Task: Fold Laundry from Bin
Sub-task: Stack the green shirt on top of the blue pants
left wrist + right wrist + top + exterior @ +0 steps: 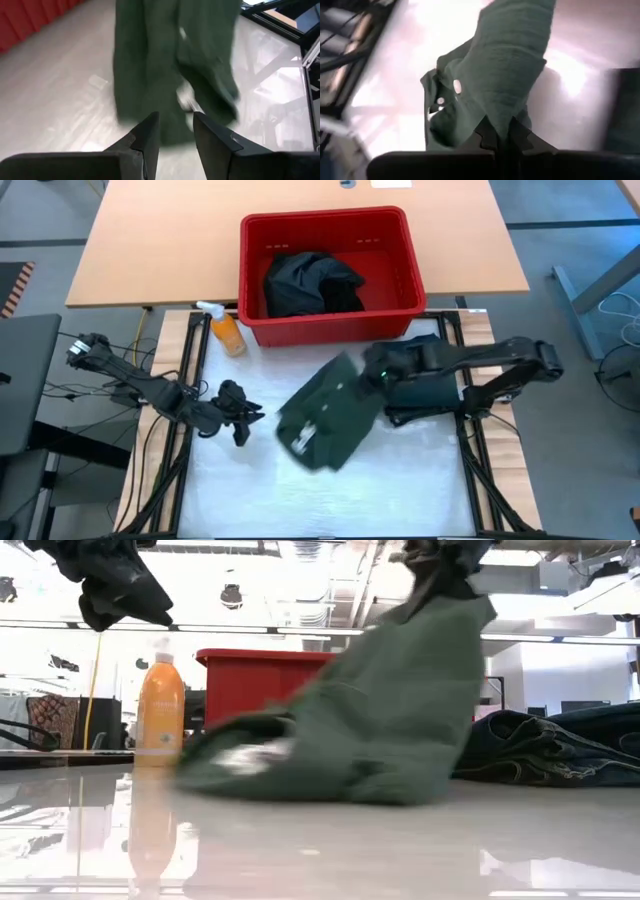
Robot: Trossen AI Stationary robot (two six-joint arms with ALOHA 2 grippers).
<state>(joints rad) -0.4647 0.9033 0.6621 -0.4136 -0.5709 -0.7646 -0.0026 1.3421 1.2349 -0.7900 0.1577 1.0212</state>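
High view: right pincer [372, 370] clamped on green garment [325, 420] (lifted corner), rest drapes onto table [330, 500].

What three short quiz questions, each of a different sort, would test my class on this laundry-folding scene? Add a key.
1. True or false: the right gripper is shut on the green garment, lifting one end while the other end trails on the table.
2. Multiple choice: what lies in the red bin? A) nothing B) dark clothes C) the orange spray bottle
3. Fill in: the left gripper hangs above the table beside the garment, holding ____.

Key: 1 true; 2 B; 3 nothing.
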